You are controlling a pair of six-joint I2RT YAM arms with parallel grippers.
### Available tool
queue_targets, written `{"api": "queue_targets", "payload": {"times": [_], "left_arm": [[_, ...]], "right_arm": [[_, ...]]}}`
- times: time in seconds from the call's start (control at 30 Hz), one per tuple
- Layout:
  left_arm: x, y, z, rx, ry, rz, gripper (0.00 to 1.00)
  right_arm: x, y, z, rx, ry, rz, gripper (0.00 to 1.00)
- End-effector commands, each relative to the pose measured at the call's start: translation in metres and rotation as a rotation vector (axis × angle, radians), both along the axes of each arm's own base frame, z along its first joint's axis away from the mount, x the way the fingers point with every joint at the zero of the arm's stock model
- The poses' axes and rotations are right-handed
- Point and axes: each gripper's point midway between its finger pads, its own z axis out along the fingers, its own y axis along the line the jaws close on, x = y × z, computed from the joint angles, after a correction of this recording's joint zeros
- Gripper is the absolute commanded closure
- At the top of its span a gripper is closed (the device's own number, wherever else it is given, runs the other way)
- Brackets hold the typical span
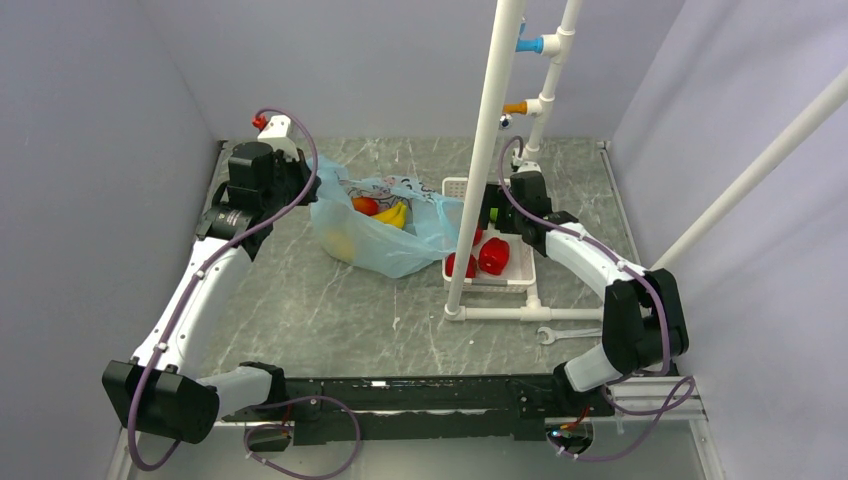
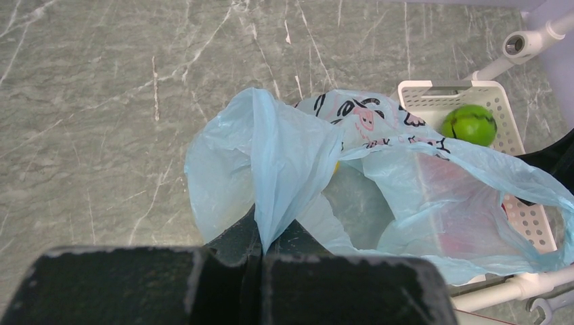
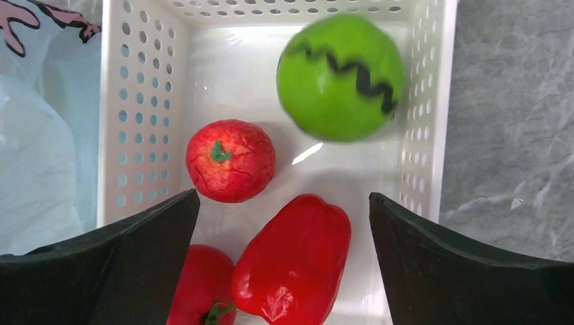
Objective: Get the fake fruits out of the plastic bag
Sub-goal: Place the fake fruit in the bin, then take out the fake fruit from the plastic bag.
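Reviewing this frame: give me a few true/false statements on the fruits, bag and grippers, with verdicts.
1. The left gripper is shut on the bag. True.
2. The right gripper holds the green fruit. False: it is open and holds nothing, and the green fruit is in the basket.
3. A banana lies in the bag. True.
4. The basket is empty. False: it holds red pieces and the green fruit.
5. The wrench is in the basket. False: it lies on the table.
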Motion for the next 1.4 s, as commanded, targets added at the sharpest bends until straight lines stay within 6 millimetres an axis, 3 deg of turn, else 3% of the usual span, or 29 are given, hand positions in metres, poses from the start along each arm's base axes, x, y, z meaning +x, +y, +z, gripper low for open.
{"api": "queue_targets", "payload": {"times": [0.0, 0.27, 0.43, 0.53, 0.67, 0.83, 0.9, 1.1, 1.23, 1.37], "left_arm": [[0.003, -0.002, 0.021, -0.004, -0.057, -0.008, 1.0], [0.004, -0.003, 0.019, -0.002, -0.049, -0.013, 1.0], [0.003, -0.005, 0.02, -0.006, -0.046, -0.022, 1.0], [0.003, -0.004, 0.019, -0.01, -0.058, -0.016, 1.0], [0.002, -0.004, 0.021, -0.006, -0.051, -0.021, 1.0], [0.003, -0.003, 0.021, 0.003, -0.05, -0.015, 1.0], [0.003, -0.002, 0.021, 0.003, -0.059, -0.013, 1.0], [0.003, -0.002, 0.021, 0.003, -0.06, -0.014, 1.0], [0.003, 0.0, 0.021, 0.006, -0.057, -0.005, 1.0], [0.004, 0.001, 0.02, 0.006, -0.064, 0.006, 1.0]], "right_arm": [[0.012, 0.021, 0.051, 0.113, -0.113, 0.032, 0.01], [0.006, 0.071, 0.143, 0.379, -0.324, 0.235, 0.05], [-0.007, 0.109, 0.201, 0.5, -0.468, 0.417, 0.12], [-0.015, 0.142, 0.226, 0.578, -0.496, 0.565, 0.15], [-0.028, 0.195, 0.238, 0.647, -0.479, 0.759, 0.19], [-0.045, 0.254, 0.222, 0.716, -0.395, 0.965, 0.31], [-0.047, 0.267, 0.212, 0.741, -0.358, 1.0, 0.37], [-0.043, 0.286, 0.165, 0.747, -0.232, 1.016, 0.57], [-0.029, 0.296, 0.122, 0.574, -0.186, 0.921, 0.6], [-0.004, 0.287, 0.087, 0.405, -0.179, 0.758, 0.61]]}}
